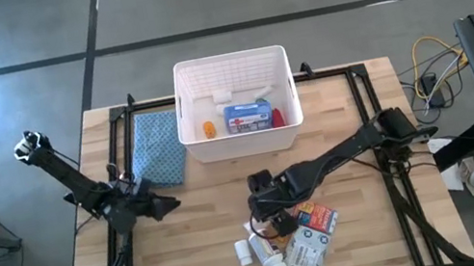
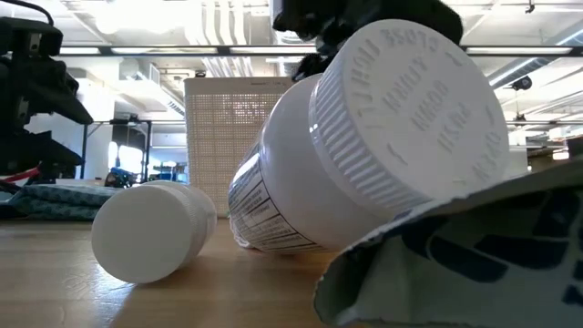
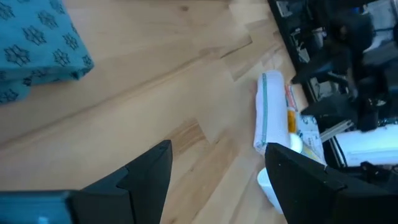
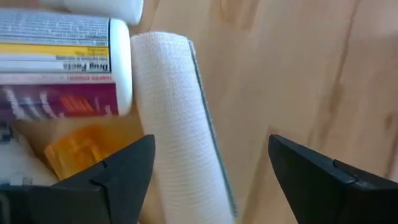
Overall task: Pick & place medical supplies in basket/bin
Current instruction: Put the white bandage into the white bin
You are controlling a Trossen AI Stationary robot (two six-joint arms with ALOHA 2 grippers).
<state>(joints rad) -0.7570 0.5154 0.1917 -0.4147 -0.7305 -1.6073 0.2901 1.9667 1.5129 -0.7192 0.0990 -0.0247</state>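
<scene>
The medical supplies lie in a pile (image 1: 297, 243) near the table's near edge: white pill bottles (image 2: 364, 137), a white gauze roll (image 4: 177, 118), an orange piece (image 4: 74, 149) and a grey-white pack (image 2: 474, 255). My right gripper (image 1: 265, 208) hangs open just over the pile's far side. In its wrist view (image 4: 210, 149) the fingers stand on either side of the roll, which lies flat on the wood beside a labelled bottle (image 4: 59, 59). The white bin (image 1: 230, 64) at the far edge holds a blue-white box (image 1: 247, 116) and several small items. My left gripper (image 1: 171, 204) waits open on the left.
A blue patterned cloth (image 1: 159, 147) lies left of the bin, close to my left gripper (image 3: 217, 149). Bare wood stretches between the pile and the bin. Black frame rails run along both table sides. A small bottle (image 2: 150, 228) lies on its side at the pile's left.
</scene>
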